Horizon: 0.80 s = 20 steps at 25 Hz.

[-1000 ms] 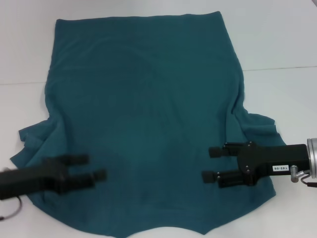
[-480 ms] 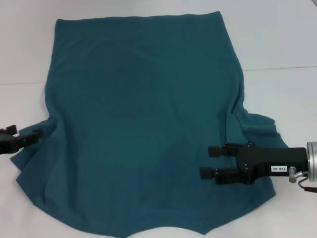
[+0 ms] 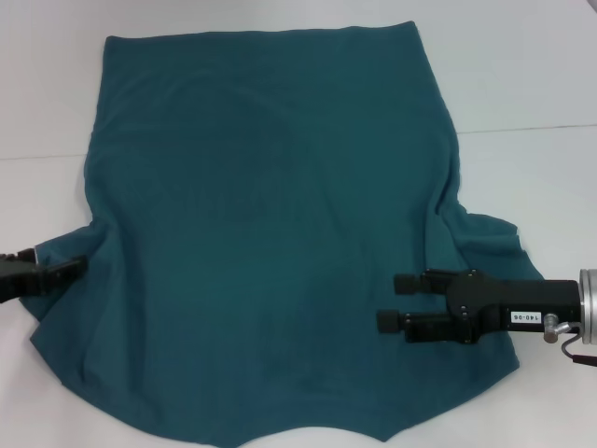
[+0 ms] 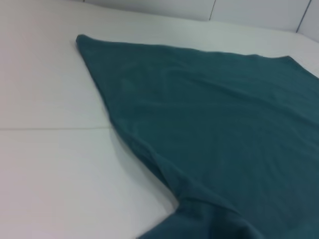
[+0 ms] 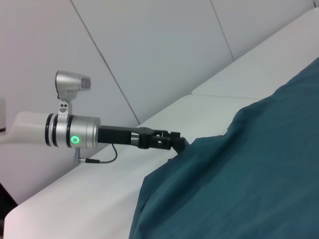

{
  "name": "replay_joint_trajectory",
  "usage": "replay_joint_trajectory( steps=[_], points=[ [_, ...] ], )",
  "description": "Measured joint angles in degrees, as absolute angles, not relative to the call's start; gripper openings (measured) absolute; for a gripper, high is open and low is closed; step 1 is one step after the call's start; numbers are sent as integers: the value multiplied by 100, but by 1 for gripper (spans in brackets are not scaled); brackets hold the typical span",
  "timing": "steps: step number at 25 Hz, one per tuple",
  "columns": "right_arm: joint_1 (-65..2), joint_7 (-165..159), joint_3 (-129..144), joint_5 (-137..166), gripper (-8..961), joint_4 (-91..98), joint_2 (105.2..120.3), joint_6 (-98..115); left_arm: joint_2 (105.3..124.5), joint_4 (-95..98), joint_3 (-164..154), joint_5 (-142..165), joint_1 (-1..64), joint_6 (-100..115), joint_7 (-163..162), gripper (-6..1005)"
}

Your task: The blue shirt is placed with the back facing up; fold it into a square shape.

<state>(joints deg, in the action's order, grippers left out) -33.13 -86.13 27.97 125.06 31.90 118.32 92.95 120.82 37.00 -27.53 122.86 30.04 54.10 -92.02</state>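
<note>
Blue shirt (image 3: 270, 233) spread flat on the white table (image 3: 532, 84), plain side up; both grippers at its near end.

The near edge of the shirt is seen closest to the robot, with the sleeves bunched out to either side. The right gripper (image 3: 396, 301) is held over the near right part of the fabric, its fingers parted with nothing between them. The left gripper (image 3: 70, 266) is seen at the left sleeve edge, against the cloth; its fingers are open, not closed on the fabric. Beyond both, the shirt body runs smooth to the straight far hem.
</note>
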Motion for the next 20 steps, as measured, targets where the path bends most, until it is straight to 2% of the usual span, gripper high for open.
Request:
replay_joint_trajectory(
  steps=[18, 20],
  points=[
    [-3313, -8648, 2734, 12504, 913, 3213, 11829, 9300, 12102, 3746, -2805, 12329, 2992, 5256, -9285, 873],
    [-3313, -8649, 2725, 12503, 913, 3207, 11829, 9298, 12102, 3750, -2809, 12330, 2987, 5222, -9315, 809]
  ],
)
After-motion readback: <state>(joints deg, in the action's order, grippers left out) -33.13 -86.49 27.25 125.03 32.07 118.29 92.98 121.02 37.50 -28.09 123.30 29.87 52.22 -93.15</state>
